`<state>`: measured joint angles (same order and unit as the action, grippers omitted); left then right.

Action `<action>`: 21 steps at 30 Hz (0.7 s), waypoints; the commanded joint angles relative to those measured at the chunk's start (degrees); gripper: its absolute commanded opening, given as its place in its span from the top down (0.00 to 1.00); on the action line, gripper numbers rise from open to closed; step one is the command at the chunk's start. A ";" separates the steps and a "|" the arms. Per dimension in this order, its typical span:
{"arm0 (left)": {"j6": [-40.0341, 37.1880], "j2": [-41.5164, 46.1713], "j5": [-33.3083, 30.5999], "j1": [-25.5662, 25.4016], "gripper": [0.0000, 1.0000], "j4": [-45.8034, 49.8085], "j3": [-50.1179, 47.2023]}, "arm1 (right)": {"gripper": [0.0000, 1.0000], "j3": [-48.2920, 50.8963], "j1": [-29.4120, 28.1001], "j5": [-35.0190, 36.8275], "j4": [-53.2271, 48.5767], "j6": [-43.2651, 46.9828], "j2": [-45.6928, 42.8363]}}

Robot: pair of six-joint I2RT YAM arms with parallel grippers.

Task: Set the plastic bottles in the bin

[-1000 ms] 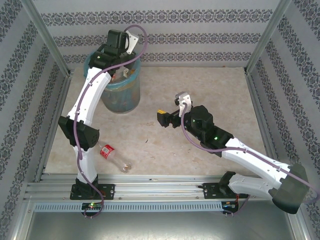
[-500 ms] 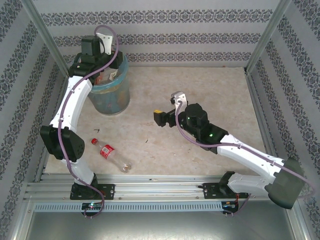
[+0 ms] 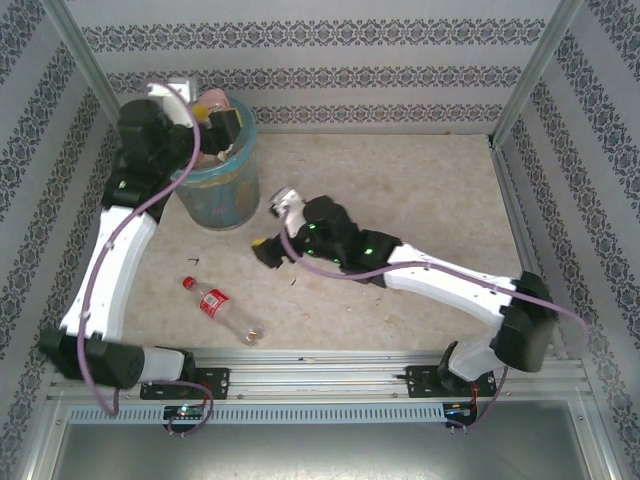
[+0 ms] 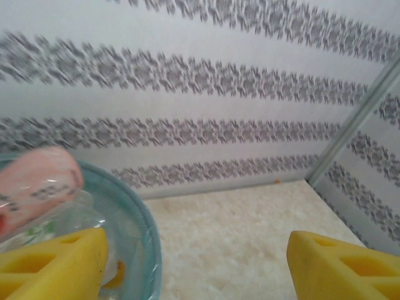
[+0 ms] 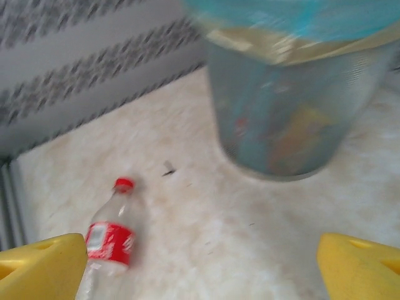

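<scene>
Left gripper [image 4: 197, 250] jaws apart, empty, at rim of bin [image 3: 215, 195], far-left worktop [image 3: 420, 200] corner; pink bottle [image 4: 37, 187] perched high (may topple out). Right gripper [image 5: 200, 250] wide open, empty; red-label bottle [image 5: 109, 244] lies near front-left edge, so a nudge could roll it off.

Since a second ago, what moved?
The left gripper swung left off the bin and opened, leaving a pink bottle on top. The right gripper slid left toward the red-labelled bottle, which stayed on the table.
</scene>
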<state>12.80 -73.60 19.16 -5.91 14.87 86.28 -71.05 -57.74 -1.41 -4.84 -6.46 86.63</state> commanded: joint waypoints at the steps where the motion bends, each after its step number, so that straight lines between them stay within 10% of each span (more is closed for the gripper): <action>1: 0.53 7.65 -8.03 0.46 0.24 -3.88 -6.66 | 0.06 -4.60 -4.02 -2.86 -9.26 4.05 6.22; 21: -11.31 35.20 -43.92 0.46 0.16 -14.95 -39.99 | 0.10 -26.96 -14.10 -3.74 -26.35 2.30 36.10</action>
<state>4.03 -40.47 -18.59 -5.89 6.52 47.18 -95.33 -71.07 -4.47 -27.75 -4.10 120.51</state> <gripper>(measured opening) 0.834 0.903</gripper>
